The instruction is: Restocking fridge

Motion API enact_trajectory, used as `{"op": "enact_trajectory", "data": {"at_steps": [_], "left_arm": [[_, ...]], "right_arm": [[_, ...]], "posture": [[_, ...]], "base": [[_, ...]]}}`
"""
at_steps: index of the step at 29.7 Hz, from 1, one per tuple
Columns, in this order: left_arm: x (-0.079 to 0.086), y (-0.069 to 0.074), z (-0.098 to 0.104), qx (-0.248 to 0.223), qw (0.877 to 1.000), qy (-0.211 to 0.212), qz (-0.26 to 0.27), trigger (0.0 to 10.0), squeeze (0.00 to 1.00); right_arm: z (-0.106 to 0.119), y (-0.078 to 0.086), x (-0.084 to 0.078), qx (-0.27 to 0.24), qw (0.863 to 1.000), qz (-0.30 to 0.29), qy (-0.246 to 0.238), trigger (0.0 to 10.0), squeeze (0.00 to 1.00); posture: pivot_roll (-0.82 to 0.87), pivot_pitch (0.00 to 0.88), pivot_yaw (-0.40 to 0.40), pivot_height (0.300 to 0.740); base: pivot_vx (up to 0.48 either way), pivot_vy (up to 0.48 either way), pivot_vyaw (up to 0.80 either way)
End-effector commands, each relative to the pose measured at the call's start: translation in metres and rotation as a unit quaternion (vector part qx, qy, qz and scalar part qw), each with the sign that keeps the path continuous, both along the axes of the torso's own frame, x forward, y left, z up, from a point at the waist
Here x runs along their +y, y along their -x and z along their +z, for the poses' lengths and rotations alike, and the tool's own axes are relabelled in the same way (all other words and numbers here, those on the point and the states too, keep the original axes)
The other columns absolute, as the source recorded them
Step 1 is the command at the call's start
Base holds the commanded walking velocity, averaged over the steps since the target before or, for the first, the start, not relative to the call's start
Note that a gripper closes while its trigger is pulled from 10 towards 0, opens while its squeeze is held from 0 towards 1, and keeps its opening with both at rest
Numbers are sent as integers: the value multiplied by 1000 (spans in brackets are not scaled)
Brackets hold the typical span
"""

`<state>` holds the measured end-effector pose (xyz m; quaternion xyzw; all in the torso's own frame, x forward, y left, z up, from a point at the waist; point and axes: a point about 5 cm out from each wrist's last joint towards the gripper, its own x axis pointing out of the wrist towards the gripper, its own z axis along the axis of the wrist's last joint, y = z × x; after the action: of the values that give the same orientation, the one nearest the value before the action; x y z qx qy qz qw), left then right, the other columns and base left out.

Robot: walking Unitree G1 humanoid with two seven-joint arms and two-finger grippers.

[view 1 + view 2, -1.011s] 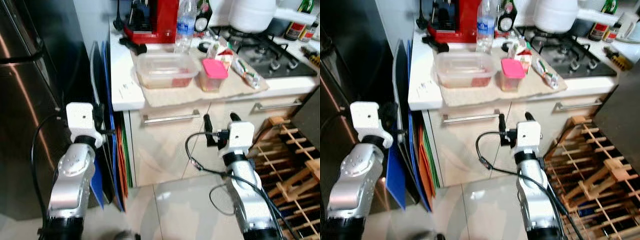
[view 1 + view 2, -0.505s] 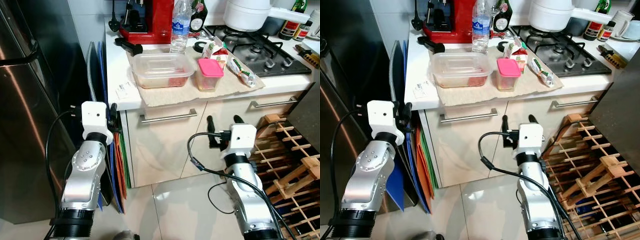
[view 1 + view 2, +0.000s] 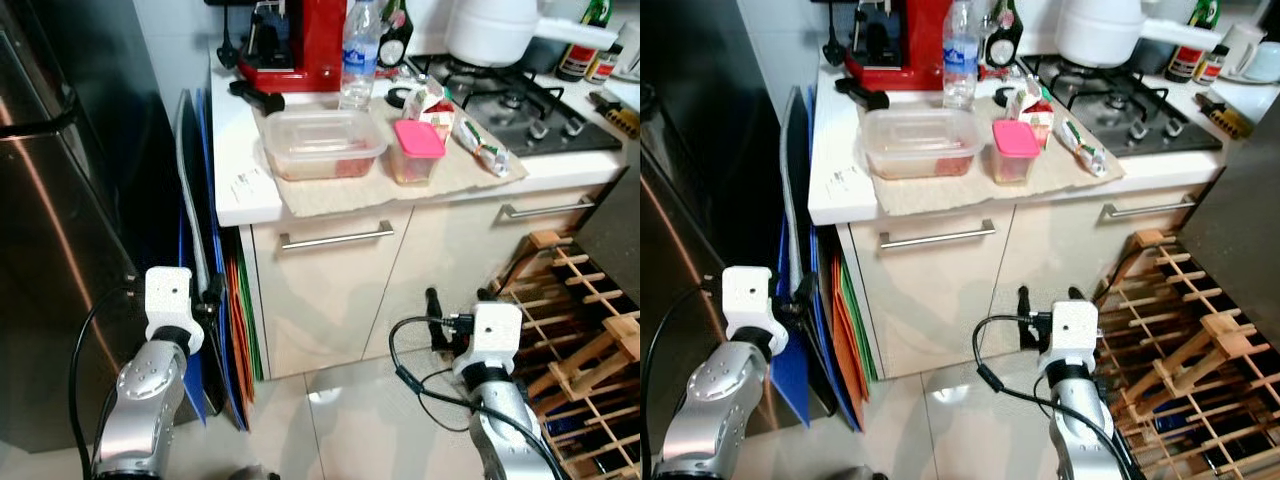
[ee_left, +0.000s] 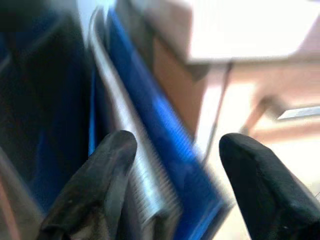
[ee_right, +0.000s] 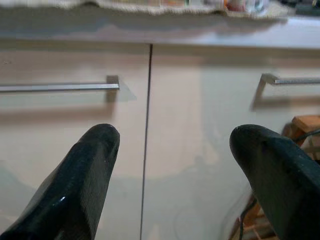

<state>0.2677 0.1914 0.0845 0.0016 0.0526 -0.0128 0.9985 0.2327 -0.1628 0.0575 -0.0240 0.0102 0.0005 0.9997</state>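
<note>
- The left gripper (image 4: 172, 150) is held low with jaws apart, facing blue boards (image 4: 150, 120) beside the fridge (image 3: 50, 200).
- The right gripper (image 5: 175, 150), jaws apart, is seen before the cabinet doors (image 5: 200, 125).
- On the counter a clear food container (image 3: 320, 142) and a pink-lidded tub (image 3: 417, 150) are seen from the head views.

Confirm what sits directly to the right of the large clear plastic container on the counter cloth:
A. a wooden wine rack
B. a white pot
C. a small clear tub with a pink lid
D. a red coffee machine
C: the small clear tub with a pink lid stands on the beige cloth just right of the large clear plastic container.
</note>
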Motion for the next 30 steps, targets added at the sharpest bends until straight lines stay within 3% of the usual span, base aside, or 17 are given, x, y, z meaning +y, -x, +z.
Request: {"op": "enact_trajectory", "data": {"at_steps": [1, 5, 12, 13, 14, 18, 24, 30], "left_arm": [[-9, -6, 16, -38, 999, 5, -17, 10000, 1000], [-15, -11, 41, -96, 995, 7, -28, 10000, 1000], [-23, -13, 51, -117, 992, 1, -49, 10000, 1000], [-26, -15, 52, -120, 991, -1, -56, 10000, 110], [-27, -15, 54, -122, 991, -1, -61, 10000, 0], [-33, -23, 67, -138, 989, -12, -54, 10000, 0], [-43, -29, 91, -198, 978, -11, -58, 10000, 0], [-47, -37, 112, -240, 969, -16, -62, 10000, 0]], "right_arm": [[10, -4, 0, -22, 1000, -3, 0, 10000, 0], [27, -11, 1, -56, 998, -6, 0, 10000, 0], [34, -11, 1, -75, 997, -12, 9, 10000, 0], [36, -13, 1, -79, 997, -14, 10, 10000, 0], [37, -14, 1, -80, 997, -16, 11, 10000, 0], [52, -21, -1, -111, 993, -28, 24, 10000, 0], [95, -34, -10, -196, 977, -57, 57, 10000, 0], [100, -40, -16, -201, 975, -71, 58, 10000, 0]], "posture": [[78, 0, -15, 740], [78, 0, -16, 740], [86, 0, -17, 740], [87, 0, -16, 740], [87, 0, -16, 740], [90, 0, -16, 740], [80, 0, -10, 740], [75, 0, -2, 740]], "base": [[0, 0, 0], [0, 0, 0], [0, 0, 0], [0, 0, 0], [270, 0, 0], [414, 0, 0], [464, 0, 0], [464, 0, 0]]}}
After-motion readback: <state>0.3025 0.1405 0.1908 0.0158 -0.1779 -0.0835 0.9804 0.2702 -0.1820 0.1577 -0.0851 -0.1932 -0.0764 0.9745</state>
